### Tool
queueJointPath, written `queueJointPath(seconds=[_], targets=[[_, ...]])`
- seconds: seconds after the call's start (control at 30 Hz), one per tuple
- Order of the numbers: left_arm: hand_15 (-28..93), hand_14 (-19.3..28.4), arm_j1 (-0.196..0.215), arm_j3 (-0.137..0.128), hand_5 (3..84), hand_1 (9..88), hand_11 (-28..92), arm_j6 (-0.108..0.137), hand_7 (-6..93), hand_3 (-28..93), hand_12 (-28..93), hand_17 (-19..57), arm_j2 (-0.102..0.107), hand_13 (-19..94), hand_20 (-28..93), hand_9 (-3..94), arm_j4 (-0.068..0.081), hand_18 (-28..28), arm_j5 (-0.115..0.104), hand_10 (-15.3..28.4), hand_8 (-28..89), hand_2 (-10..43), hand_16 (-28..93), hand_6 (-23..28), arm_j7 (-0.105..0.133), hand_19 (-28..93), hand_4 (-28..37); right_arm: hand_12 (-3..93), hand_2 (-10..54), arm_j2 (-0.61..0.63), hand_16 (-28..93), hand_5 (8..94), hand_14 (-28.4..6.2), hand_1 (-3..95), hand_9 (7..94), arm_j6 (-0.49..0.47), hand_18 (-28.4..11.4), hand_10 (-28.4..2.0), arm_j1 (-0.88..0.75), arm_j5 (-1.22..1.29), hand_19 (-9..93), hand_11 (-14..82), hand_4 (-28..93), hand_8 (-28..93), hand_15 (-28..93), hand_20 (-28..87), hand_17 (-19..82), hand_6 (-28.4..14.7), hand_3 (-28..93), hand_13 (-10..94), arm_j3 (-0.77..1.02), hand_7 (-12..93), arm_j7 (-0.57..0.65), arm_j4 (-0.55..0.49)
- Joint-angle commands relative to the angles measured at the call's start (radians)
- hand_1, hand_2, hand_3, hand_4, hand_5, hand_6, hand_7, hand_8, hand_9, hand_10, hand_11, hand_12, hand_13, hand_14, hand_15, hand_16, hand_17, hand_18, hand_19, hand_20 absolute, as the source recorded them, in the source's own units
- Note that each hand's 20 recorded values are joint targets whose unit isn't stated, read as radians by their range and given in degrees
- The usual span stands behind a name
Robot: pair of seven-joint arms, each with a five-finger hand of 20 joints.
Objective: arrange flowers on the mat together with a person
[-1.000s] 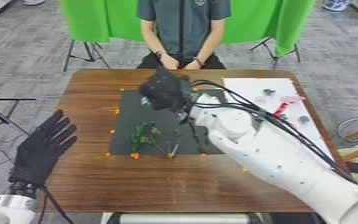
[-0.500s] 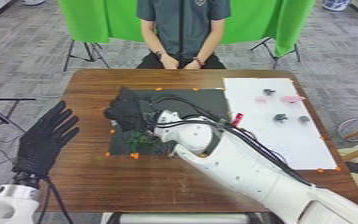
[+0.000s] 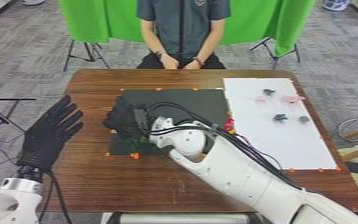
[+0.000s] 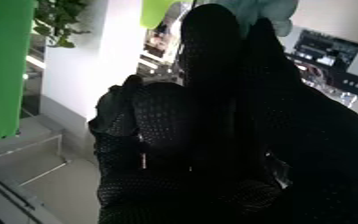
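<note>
In the head view, my left hand point(image 3: 49, 134) is over the table's left edge, fingers straight. My right hand point(image 3: 120, 117) is over the left edge of the dark mat point(image 3: 193, 97), its forearm crossing the mat from the right. The right wrist view shows my right hand point(image 4: 215, 65) with some fingers curled and its tips round a pale bluish flower point(image 4: 278, 9). Green foliage point(image 3: 135, 145) on the mat is partly hidden below that hand. On the white sheet point(image 3: 291, 145) lie a pink flower point(image 3: 292, 99), a paler pink one point(image 3: 261, 100) and several grey-green ones point(image 3: 280, 118).
The brown wooden table point(image 3: 95, 185) surrounds the mat, with orange markers point(image 3: 135, 155) at the mat's edges. My right arm point(image 3: 238, 175) lies over the table's right front part, crossing the white sheet's near left corner.
My right hand has moved left and somewhat nearer, from above the mat's far middle to its left edge. The arm has uncovered more of the white sheet. My left hand has shifted only slightly.
</note>
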Motion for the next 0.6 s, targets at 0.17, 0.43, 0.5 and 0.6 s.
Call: queueJointPath(seconds=[0.17, 0.43, 0.5, 0.6], targets=[[14, 12.6, -0.006, 0.005, 29.1, 24.6, 14, -0.001, 12.3, 70, 15, -11.9, 0.015, 18, 9, 21.5, 0.01, 20.4, 0.006, 10.4, -7, -3.6, 5, 3.3, 0.001, 38, -28.3, 44.1, -9.5, 0.003, 28, 66.0, -6.7, 43.6, 81.7, -0.115, -19.6, -7.0, -0.003, -0.02, 86, 22.8, -28, -2, 78, 46, 33, 1.3, 79, 68, -0.011, 43, 0.077, -0.052], [14, 12.6, -0.007, 0.008, 29.0, 24.6, 14, -0.005, 12.4, 70, 15, -11.9, 0.016, 18, 9, 21.5, 0.011, 20.4, 0.004, 10.3, -7, -3.5, 5, 3.2, -0.002, 38, -28.3, 35.2, -9.5, 0.004, 28, 64.7, -7.0, 38.7, 78.2, -0.08, -19.9, -8.1, 0.001, 0.029, 85, 31.0, -28, -2, 78, 47, 32, 1.1, 79, 67, -0.037, 38, 0.139, -0.071], [14, 12.5, -0.006, 0.009, 29.0, 24.7, 14, -0.001, 12.3, 70, 15, -11.9, 0.015, 18, 9, 21.5, 0.01, 20.4, 0.003, 10.4, -7, -3.5, 5, 3.2, -0.003, 38, -28.3, 31.9, -9.5, 0.005, 28, 64.3, -7.1, 37.1, 77.6, -0.053, -20.2, -8.4, 0.0, 0.059, 85, 33.6, -28, -2, 78, 47, 32, 1.1, 80, 67, -0.042, 37, 0.153, -0.076], [14, 12.6, 0.003, 0.005, 29.0, 24.6, 15, -0.002, 12.3, 70, 15, -11.9, 0.01, 18, 9, 21.5, 0.008, 20.4, 0.003, 10.4, -7, -3.5, 5, 3.2, -0.002, 38, -28.3, 27.0, -9.2, 0.007, 27, 64.8, -7.4, 33.8, 75.8, -0.036, -20.4, -8.8, -0.002, 0.098, 86, 34.7, -28, -4, 78, 47, 32, 1.1, 82, 67, -0.046, 34, 0.172, -0.092]])
